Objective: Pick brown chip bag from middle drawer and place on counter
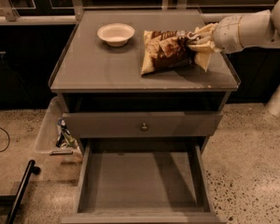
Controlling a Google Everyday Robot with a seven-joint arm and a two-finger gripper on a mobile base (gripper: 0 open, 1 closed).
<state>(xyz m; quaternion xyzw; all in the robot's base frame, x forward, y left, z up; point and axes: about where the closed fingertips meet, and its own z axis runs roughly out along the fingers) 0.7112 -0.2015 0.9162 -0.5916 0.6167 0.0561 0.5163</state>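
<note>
Brown chip bag (164, 51) lies flat on the counter (98, 69) just right of the white bowl (115, 33), well above the open middle drawer (142, 181), with the gripper (199, 35) pinched on its crumpled right end, apparently because release isn't done yet.

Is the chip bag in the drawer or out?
Out: the brown chip bag lies on the counter, the gripper at its right end; the middle drawer holds nothing.

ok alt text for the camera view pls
The brown chip bag lies on the counter beside a white bowl, with the gripper at the bag's end away from the bowl. Below, the middle drawer stands pulled open under a shut drawer front.
</note>
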